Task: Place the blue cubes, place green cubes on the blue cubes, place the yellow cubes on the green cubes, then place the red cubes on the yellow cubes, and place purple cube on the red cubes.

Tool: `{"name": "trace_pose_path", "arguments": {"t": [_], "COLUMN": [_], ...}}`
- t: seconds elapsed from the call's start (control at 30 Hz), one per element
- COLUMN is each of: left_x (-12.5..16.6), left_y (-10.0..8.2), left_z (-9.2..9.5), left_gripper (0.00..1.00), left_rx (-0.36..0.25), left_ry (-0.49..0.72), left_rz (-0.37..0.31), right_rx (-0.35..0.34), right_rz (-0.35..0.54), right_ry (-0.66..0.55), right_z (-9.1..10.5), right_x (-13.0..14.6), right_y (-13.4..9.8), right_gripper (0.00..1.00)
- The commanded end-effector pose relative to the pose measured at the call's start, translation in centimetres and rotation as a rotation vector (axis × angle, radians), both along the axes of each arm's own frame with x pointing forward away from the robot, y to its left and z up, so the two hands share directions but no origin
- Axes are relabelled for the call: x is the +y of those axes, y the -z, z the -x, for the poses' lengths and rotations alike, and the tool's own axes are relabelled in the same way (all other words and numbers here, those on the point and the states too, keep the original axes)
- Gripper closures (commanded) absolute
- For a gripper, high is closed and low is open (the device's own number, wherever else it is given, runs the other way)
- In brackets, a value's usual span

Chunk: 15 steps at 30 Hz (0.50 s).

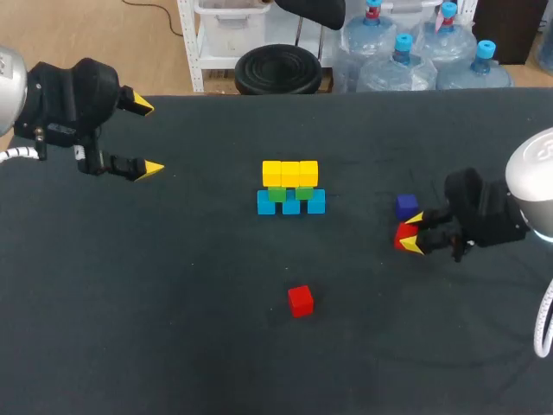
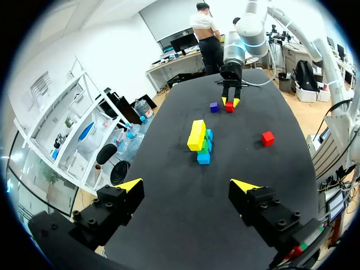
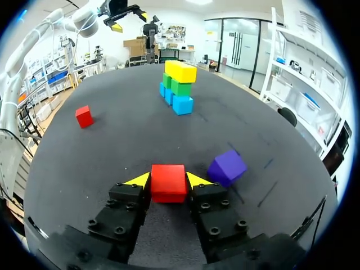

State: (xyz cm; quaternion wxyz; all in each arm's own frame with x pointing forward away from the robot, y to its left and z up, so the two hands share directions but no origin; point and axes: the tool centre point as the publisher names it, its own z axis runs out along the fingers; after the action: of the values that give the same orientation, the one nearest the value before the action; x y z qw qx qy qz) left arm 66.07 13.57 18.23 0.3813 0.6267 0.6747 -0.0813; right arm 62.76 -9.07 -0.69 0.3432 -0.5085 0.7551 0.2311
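Observation:
A stack stands mid-table: blue cubes (image 1: 291, 204) at the base, green cubes (image 1: 289, 193) on them, yellow cubes (image 1: 290, 173) on top. My right gripper (image 1: 413, 233) sits low on the table at the right, both fingertips pressed against the sides of a red cube (image 3: 168, 188). The purple cube (image 3: 226, 167) lies just beside it, apart from the fingers. A second red cube (image 1: 300, 300) rests alone nearer the front edge. My left gripper (image 1: 149, 137) hangs open and empty, raised over the far left of the table.
The black table (image 1: 173, 328) is bare cloth around the stack. Between the stack (image 3: 177, 84) and my right gripper lies open cloth. The loose red cube (image 2: 268, 138) is the only thing in the front half.

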Motion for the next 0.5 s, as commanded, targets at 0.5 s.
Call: {"name": "trace_pose_path", "arguments": {"t": [0.5], "left_x": [0.2], "left_y": [0.1], "left_z": [0.0], "left_gripper": [0.0], "left_rx": [-0.005], "left_ry": [0.006], "left_rz": [0.008], "right_rx": [-0.006], "right_rz": [0.035], "right_ry": [-0.122], "right_z": [-0.2], "right_x": [0.3], "right_y": [-1.8], "right_gripper": [1.0]}}
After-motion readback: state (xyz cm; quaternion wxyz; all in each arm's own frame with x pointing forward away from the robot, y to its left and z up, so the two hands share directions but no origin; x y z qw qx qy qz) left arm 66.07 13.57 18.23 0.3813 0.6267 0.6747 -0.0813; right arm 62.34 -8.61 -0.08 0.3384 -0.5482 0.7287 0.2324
